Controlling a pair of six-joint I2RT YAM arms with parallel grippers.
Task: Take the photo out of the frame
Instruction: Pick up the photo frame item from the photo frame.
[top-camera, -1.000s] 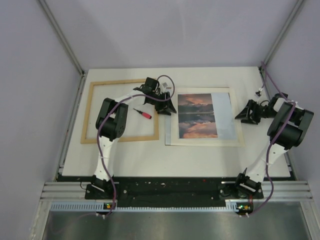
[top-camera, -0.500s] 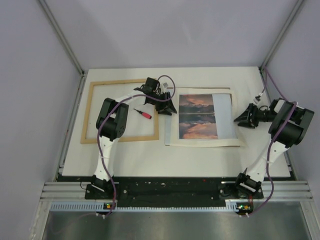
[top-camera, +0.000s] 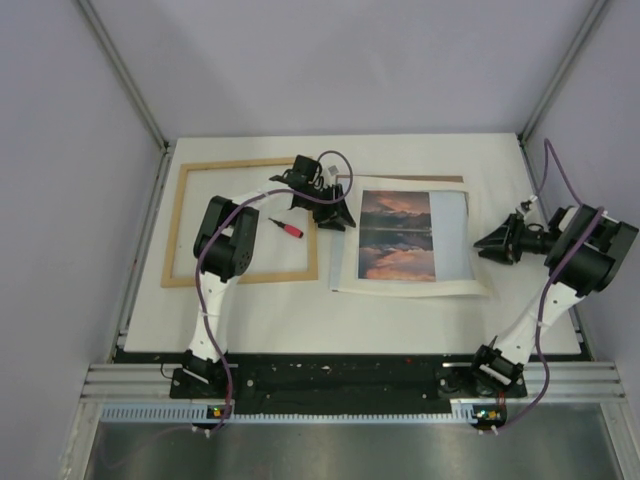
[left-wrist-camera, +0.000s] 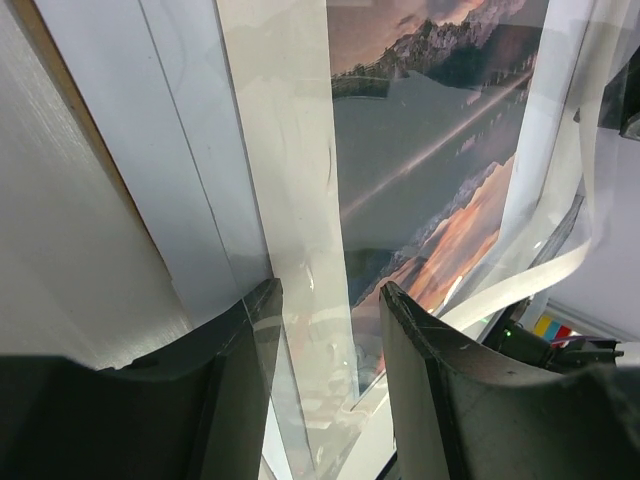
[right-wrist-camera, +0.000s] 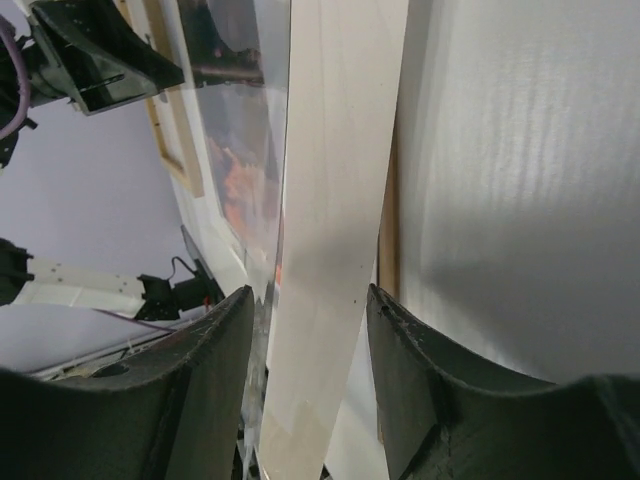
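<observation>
This is a lab cell (aluminium posts (top-camera: 122, 75), lilac walls (top-camera: 340, 60)).

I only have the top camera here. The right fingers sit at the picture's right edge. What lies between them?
Observer: In the right wrist view, a cream mat border runs up through the gap between the right fingers, with a thin brown edge along its table side. I cannot tell whether they pinch it.
Operator: And at the left fingers?
Observer: In the left wrist view, a glossy cream strip runs between the left fingers, right beside the print on the photo.
</observation>
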